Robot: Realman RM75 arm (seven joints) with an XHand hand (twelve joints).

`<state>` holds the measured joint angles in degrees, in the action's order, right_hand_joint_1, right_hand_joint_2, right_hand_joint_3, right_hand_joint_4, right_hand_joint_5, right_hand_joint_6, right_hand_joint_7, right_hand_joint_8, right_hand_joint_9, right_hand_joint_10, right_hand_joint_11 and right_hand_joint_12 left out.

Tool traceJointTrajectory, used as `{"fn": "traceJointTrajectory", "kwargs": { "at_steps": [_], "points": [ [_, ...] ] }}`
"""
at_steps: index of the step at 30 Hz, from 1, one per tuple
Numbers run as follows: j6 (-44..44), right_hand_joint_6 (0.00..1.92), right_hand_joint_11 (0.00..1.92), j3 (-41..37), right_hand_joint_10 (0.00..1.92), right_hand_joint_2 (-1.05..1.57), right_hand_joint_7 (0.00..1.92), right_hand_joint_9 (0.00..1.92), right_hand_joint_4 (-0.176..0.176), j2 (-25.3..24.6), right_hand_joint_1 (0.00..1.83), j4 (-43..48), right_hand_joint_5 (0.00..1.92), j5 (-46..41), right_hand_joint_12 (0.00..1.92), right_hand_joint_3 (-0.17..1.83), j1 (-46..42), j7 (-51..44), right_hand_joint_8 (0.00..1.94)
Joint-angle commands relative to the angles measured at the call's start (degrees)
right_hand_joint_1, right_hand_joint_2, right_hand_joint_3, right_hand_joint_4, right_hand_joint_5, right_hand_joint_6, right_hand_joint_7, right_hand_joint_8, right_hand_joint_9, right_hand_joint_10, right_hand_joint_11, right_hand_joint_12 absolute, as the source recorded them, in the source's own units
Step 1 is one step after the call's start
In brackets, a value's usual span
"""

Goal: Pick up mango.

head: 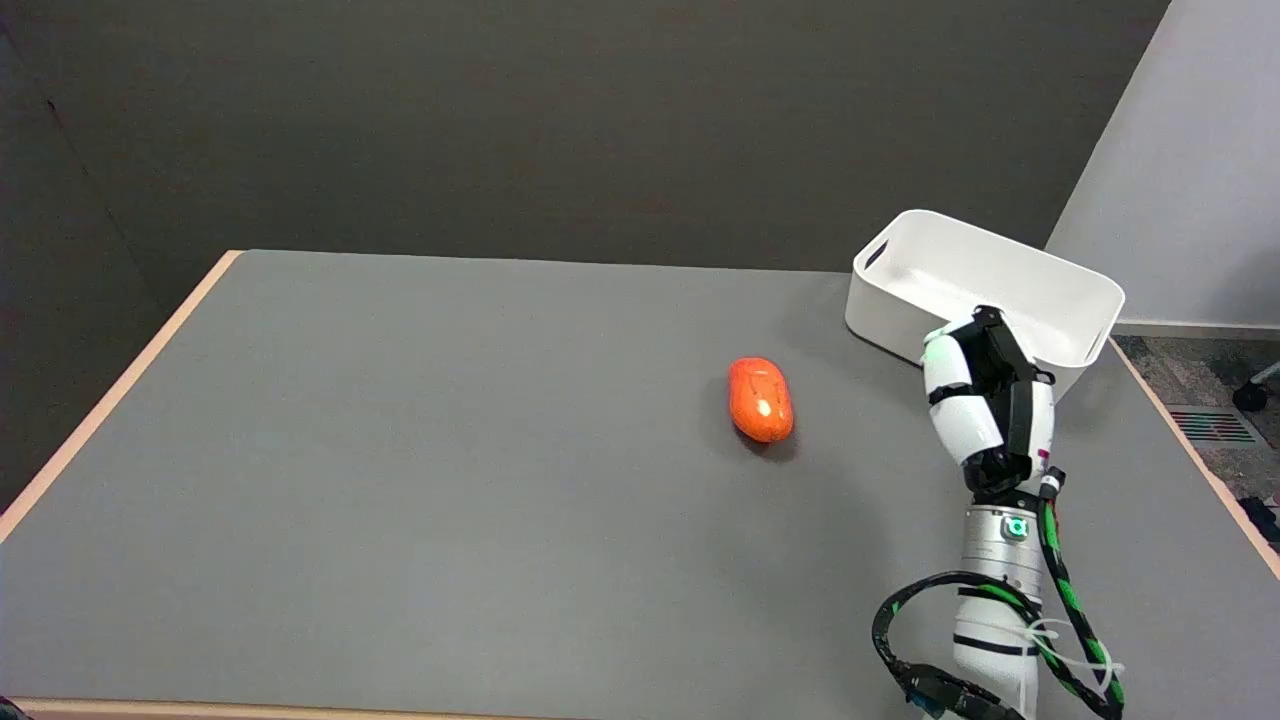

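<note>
Right hand (985, 400) stands upright at right of frame, above the grey table (400, 500), holding nothing; whether its fingers are spread or curled cannot be told. Mango (760, 399), smooth, glossy, orange-red, oval, lies at centre-right, apart from the hand. White plastic bin (1050, 290), round-cornered, upper right.

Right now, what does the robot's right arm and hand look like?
The right hand has glossy white shells over black frame parts, with a small green light at its top edge. Below it sits a silver metal wrist ring bearing a green-lit button. The arm is white with black bands, and a black-and-green braided cable loops alongside, fastened with white zip ties.
</note>
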<state>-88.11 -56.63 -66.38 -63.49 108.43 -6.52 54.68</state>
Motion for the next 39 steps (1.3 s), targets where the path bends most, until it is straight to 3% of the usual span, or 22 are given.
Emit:
{"fn": "traceJointTrajectory", "kwargs": {
  "at_steps": [1, 7, 12, 13, 14, 15, 17, 23, 29, 32, 36, 39],
  "points": [
    [-3.6, 1.65, 0.13, 0.62, 1.69, 1.19, 0.65, 0.67, 0.003, 1.54, 0.88, -1.52, 0.58, 3.03, 1.72, 0.34, -2.38, 1.2, 1.45],
    [2.58, 1.65, 0.18, -2.09, 1.6, 1.2, 0.68, 0.7, 0.048, 4.09, 0.85, -8.93, 0.57, 12.6, 1.44, 0.33, -2.38, -8.7, 1.4],
    [19.48, 1.62, 0.18, -9.77, 1.44, 1.19, 0.75, 0.74, 0.07, 7.61, 0.85, -16.6, 0.58, 19.26, 1.4, 0.32, -1.45, -15.38, 1.2],
    [21.59, 1.51, 0.18, -10.79, 1.42, 1.08, 0.76, 0.72, 0.056, 7.7, 0.81, -17.15, 0.56, 19.92, 1.39, 0.47, -0.92, -15.94, 1.15],
    [26.39, 1.26, 0.18, -12.88, 1.4, 0.85, 0.76, 0.7, 0.024, 7.71, 0.73, -17.91, 0.5, 22.04, 1.36, 0.79, 0.24, -17.26, 1.06],
    [28.4, 1.16, 0.18, -13.65, 1.38, 0.75, 0.75, 0.68, 0.011, 7.64, 0.7, -18.39, 0.48, 22.95, 1.35, 0.92, 0.73, -17.81, 1.02],
    [36.64, 1.12, 0.18, -16.02, 1.34, 0.76, 0.73, 0.65, 0.02, 6.86, 0.71, -20.47, 0.47, 25.66, 1.36, 0.91, 3.5, -21.14, 0.98],
    [47.38, 1.0, 0.2, -17.61, 1.2, 0.75, 0.64, 0.56, 0.063, 5.71, 0.78, -20.71, 0.41, 31.25, 1.38, 0.88, 11.59, -24.22, 0.83],
    [59.82, 0.63, 0.16, -19.78, 1.06, 0.66, 0.52, 0.42, 0.046, 8.34, 0.78, -21.67, 0.34, 40.11, 1.36, 0.92, 16.47, -22.15, 0.6],
    [66.43, 0.48, 0.1, -19.52, 0.93, 0.62, 0.41, 0.3, 0.041, 14.02, 0.71, -22.48, 0.27, 40.68, 1.31, 0.91, 17.26, -20.78, 0.47],
    [71.96, 0.44, 0.05, -20.53, 0.76, 0.59, 0.29, 0.18, 0.047, 23.83, 0.61, -23.9, 0.21, 40.68, 1.19, 0.95, 15.86, -18.12, 0.41],
    [74.33, 0.38, 0.0, -21.98, 0.7, 0.58, 0.23, 0.09, 0.047, 30.01, 0.64, -24.05, 0.19, 40.68, 1.16, 0.89, 13.59, -16.14, 0.31]
  ]
}}
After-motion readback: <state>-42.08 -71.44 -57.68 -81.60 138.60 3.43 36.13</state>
